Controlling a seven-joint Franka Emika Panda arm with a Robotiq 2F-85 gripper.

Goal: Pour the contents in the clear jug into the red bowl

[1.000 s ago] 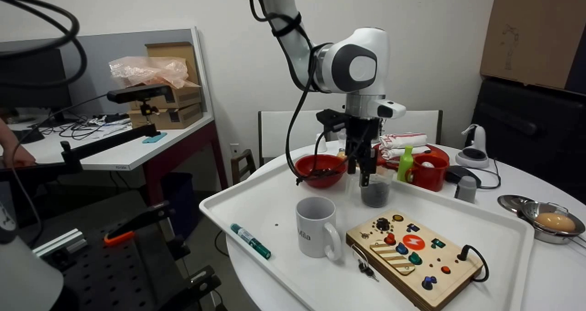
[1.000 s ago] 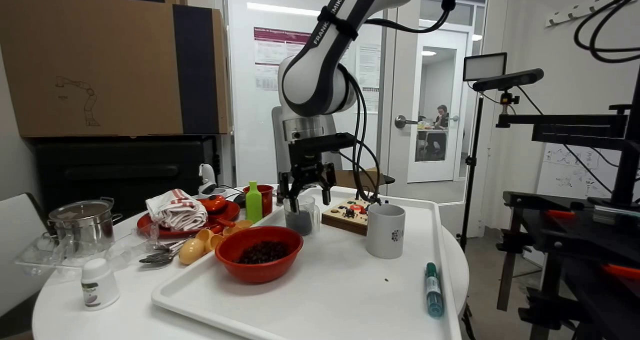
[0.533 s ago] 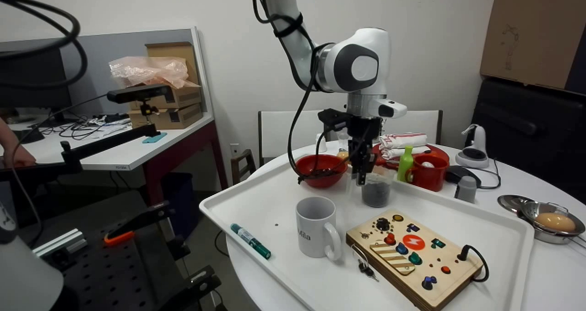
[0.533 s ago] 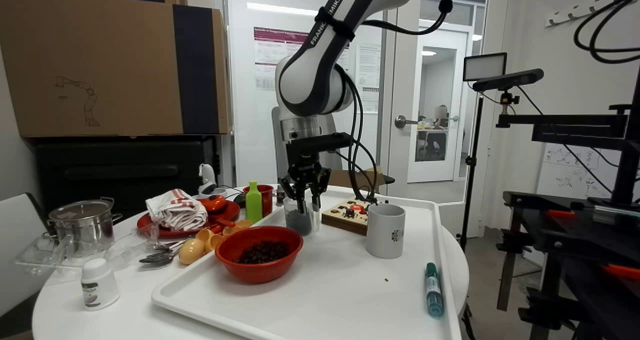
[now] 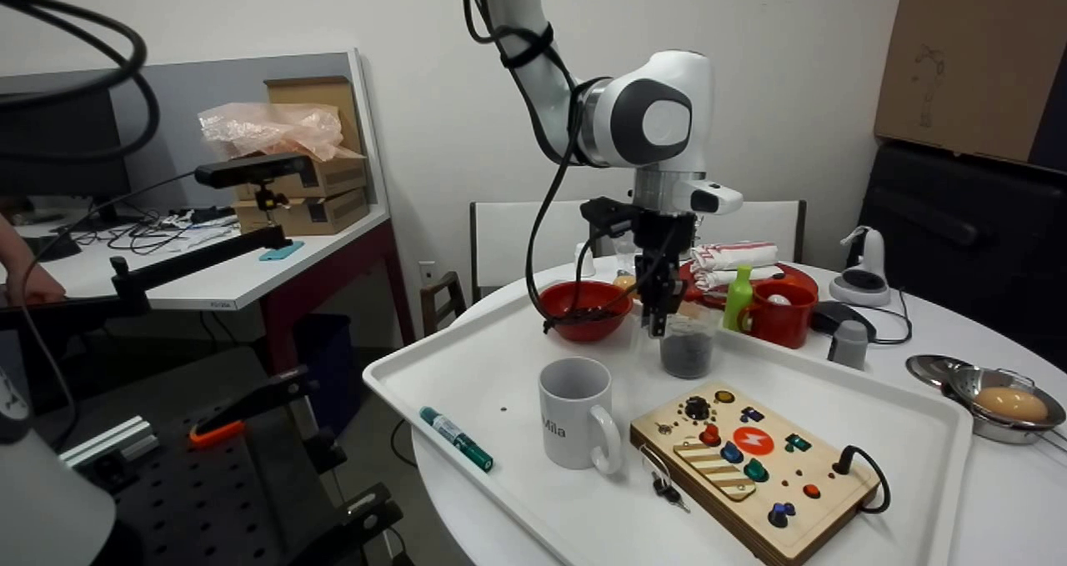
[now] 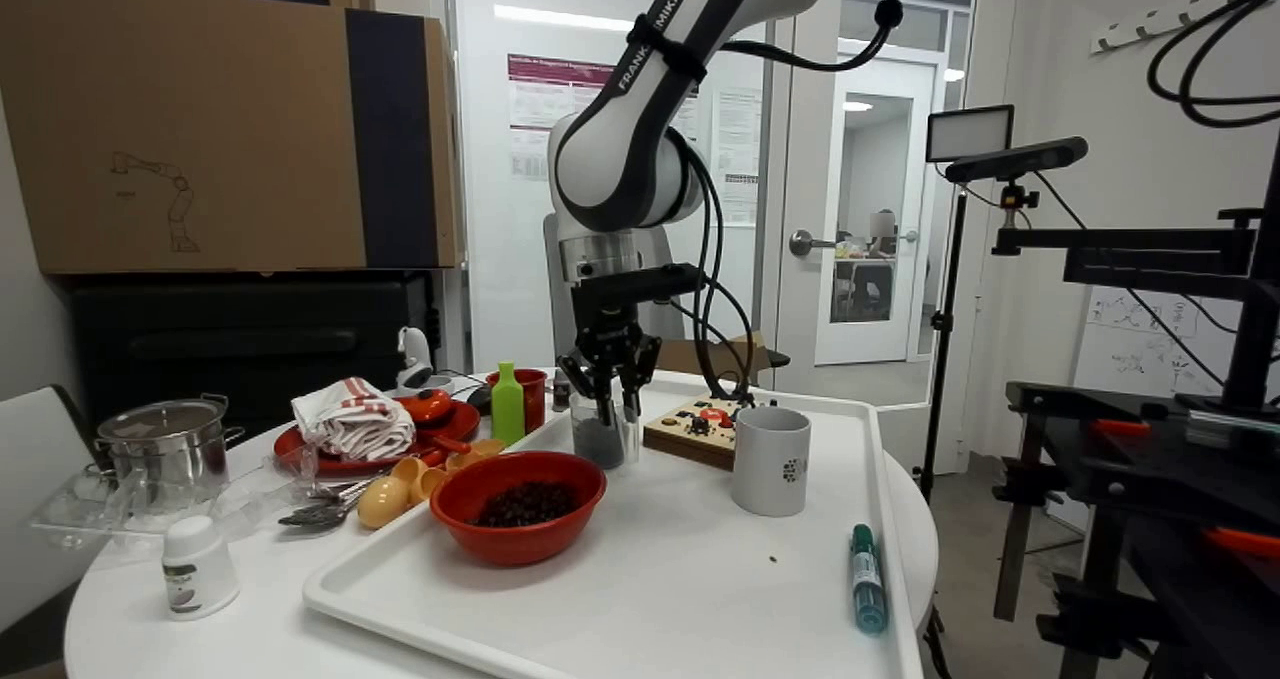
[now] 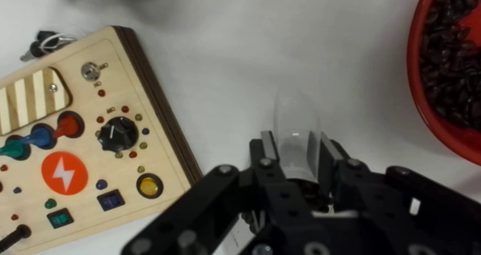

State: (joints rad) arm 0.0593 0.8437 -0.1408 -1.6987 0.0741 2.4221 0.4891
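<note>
The clear jug (image 5: 687,356) stands upright on the white tray (image 5: 467,366), dark contents showing through its wall in both exterior views. My gripper (image 7: 298,144) points down at the jug and is shut on its transparent handle (image 7: 295,127), which lies between the two finger pads. Part of the jug's mouth, with dark bits inside, is hidden behind the fingers in the wrist view. Close by on the tray sits the red bowl (image 6: 515,541); dark bean-like pieces cover its bottom. The bowl's rim (image 7: 412,74) also shows at the right of the wrist view.
A wooden control box (image 5: 758,466) with knobs and a cable lies near the jug. A grey mug (image 6: 771,464) and a green marker (image 6: 867,579) are also on the tray. Beyond the tray edge stand a green bottle (image 5: 738,298) and a red mug (image 5: 783,312).
The fingers were spread around the handle a second ago and have since closed onto it. The jug has shifted very slightly. The arm has barely moved.
</note>
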